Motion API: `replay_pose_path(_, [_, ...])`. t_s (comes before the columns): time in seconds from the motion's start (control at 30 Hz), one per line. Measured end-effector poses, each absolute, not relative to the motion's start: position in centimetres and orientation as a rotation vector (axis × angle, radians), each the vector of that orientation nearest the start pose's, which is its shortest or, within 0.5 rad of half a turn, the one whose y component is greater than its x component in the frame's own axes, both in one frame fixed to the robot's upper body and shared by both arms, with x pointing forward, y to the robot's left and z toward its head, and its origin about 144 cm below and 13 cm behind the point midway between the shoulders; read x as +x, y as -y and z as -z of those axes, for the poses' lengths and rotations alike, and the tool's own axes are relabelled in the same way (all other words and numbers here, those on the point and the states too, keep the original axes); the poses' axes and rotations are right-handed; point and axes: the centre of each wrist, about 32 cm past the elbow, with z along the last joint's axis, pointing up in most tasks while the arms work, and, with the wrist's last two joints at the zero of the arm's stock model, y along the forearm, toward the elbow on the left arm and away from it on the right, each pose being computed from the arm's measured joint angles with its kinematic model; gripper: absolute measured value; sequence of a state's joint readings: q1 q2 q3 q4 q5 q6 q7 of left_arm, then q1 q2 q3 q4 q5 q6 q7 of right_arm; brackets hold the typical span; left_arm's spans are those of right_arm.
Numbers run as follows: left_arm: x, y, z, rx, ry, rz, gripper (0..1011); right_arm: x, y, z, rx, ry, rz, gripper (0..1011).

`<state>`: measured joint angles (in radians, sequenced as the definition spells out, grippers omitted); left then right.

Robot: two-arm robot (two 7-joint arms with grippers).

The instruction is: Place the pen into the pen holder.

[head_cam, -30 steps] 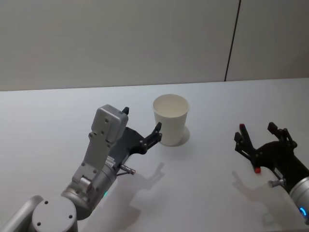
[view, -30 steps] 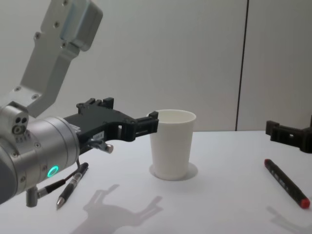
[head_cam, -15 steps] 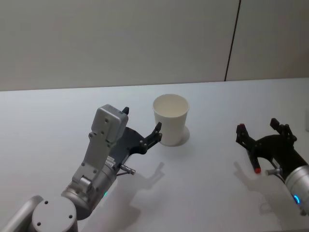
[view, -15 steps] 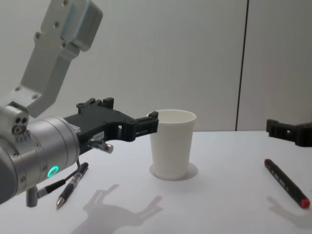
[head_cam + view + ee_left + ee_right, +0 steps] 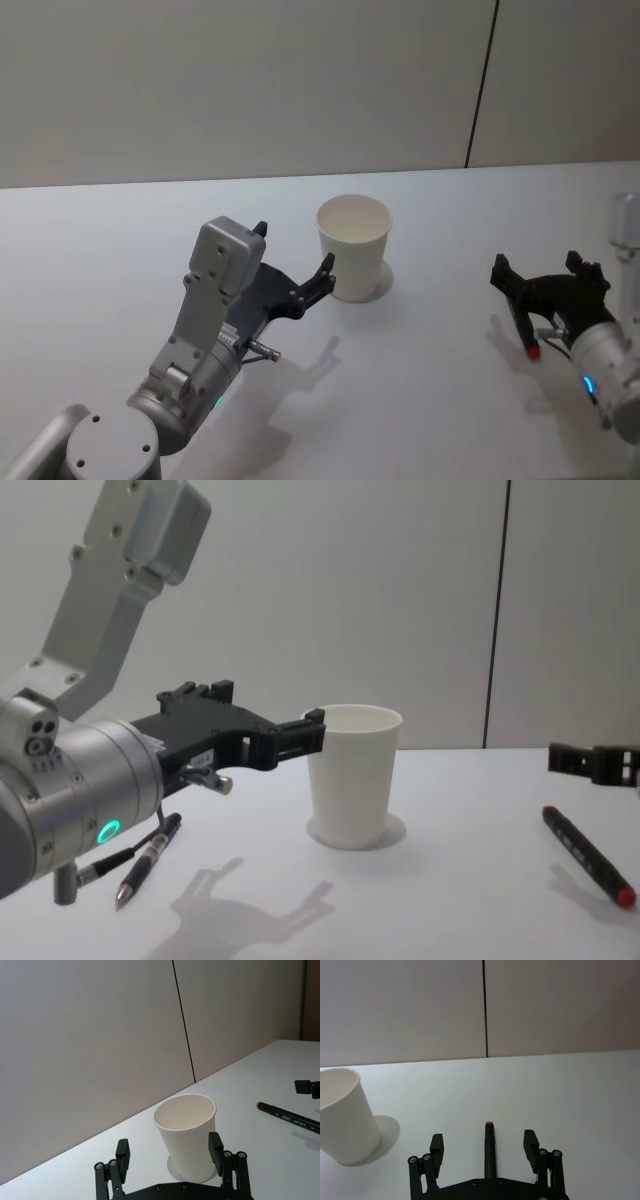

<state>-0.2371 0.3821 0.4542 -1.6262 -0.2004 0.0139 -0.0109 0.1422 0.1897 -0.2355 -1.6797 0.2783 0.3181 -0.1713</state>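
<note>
Barely started: black red-tipped pen lies ungrabbed between right gripper's spread fingers. Empty white paper cup waits by left gripper's open fingers.

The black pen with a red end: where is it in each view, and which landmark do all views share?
Head view: right side, the pen's red end under the right claw.
Left wrist view: right edge.
Right wrist view: low centre, framed by the open right claw.
Chest view: lower right.
Shared landmark: the white paper cup, near the open left claw.
</note>
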Motion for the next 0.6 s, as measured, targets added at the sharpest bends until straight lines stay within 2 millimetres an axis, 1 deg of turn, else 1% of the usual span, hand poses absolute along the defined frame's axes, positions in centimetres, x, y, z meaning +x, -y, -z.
replay_pose_path(0.27, [49.2,-19.8,-120.4,0.061,0.268,-1.124,1004,49.9,19.1,-121.3,-0.109,-0.237,1.528,1002])
replay_pose_path(0.6, [49.2,-19.8,-120.4,0.061,0.268,-1.124,1004,51.3,18.2,-120.7,-0.134,-0.334,1.541,1001])
